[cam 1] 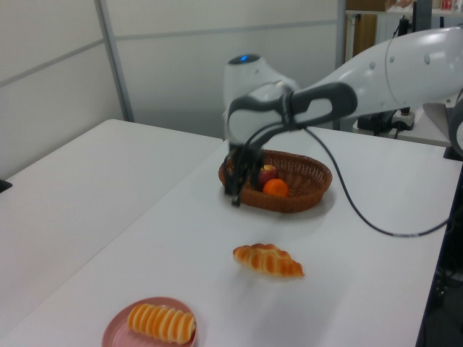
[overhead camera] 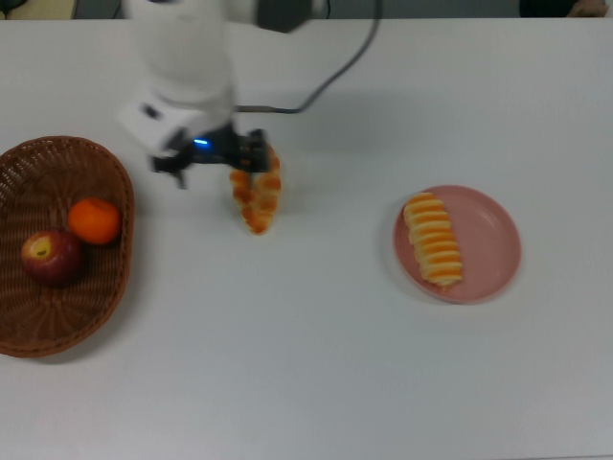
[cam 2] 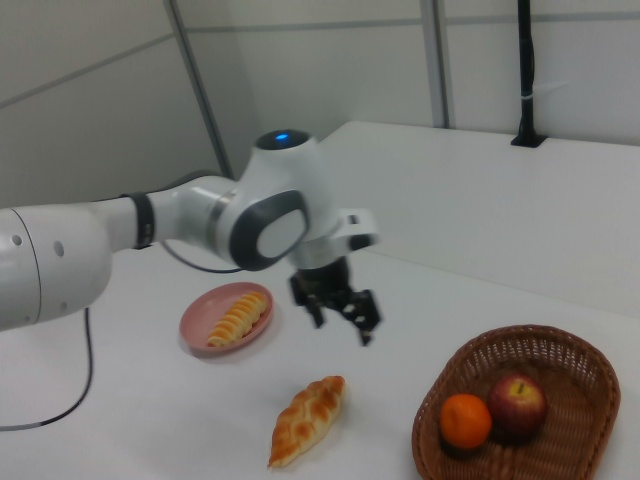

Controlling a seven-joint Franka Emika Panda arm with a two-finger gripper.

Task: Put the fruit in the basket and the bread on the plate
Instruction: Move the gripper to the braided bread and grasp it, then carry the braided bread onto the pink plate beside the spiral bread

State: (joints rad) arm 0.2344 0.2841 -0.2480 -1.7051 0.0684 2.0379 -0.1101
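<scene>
The wicker basket (overhead camera: 38, 331) at the top view's left holds both fruit: a dark red apple (overhead camera: 50, 257) and an orange mandarin (overhead camera: 95, 220). A striped roll (overhead camera: 433, 240) lies on the pink plate (overhead camera: 493, 240) at the top view's right. The braided pastry (overhead camera: 259, 206) lies on the table between them. My gripper (overhead camera: 215, 171) hovers open and empty above the pastry's upper end in the top view, partly covering it. In the right view the gripper (cam 2: 342, 320) hangs above the table between plate (cam 2: 200, 325) and basket (cam 2: 560, 360), with the pastry (cam 2: 305, 420) below it.
A black cable (overhead camera: 316, 91) trails from the arm across the white table (overhead camera: 335, 383). In the left view the arm reaches in from the right, over the basket (cam 1: 289, 199). The table's edge runs along the top view's top.
</scene>
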